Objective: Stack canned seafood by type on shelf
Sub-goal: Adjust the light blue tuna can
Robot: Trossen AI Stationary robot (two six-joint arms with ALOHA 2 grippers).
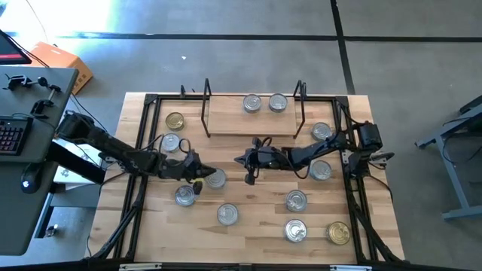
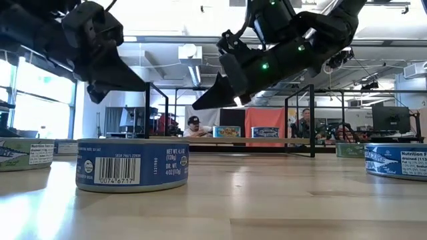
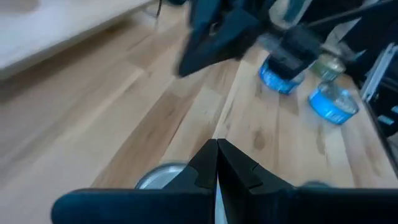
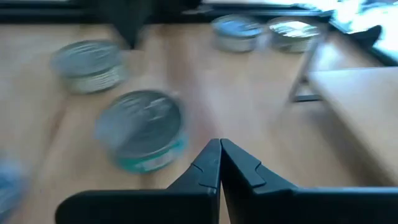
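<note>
1. Along the far edge of the wooden tabletop (image 1: 256,226): the shelf (image 1: 252,119), a low light-wood plank with a black wire upright at each end; two silver-lidded tins (image 1: 252,103) stand side by side on its far part, the near part bare.
2. Left portion of the table: a gold-lidded tin (image 1: 175,121) near the shelf's left upright; a silver-lidded tin (image 1: 170,142) just in front of it; two more silver-lidded tins, one (image 1: 216,178) beside the left gripper and one (image 1: 184,196) just nearer the front.
3. Front and right portion: silver-lidded tins scattered apart (image 1: 227,214); (image 1: 296,201); (image 1: 295,230); a gold-lidded tin (image 1: 339,233) near the front right corner; two further tins (image 1: 321,132) beside the right arm.
4. Left gripper (image 1: 200,170): fingers pressed together, nothing held; raised above the table near the middle.
5. Right gripper (image 1: 242,159): fingers likewise pressed together, nothing held; raised, facing the left gripper across a bare strip of wood in front of the shelf.
6. Materials: tins short, round, with shiny lids and blue or green paper labels; one in the low view (image 2: 132,165) bears a barcode; tabletop of pale jointed planks framed in black metal.
7. Room behind: seated people visible beyond the table.
</note>
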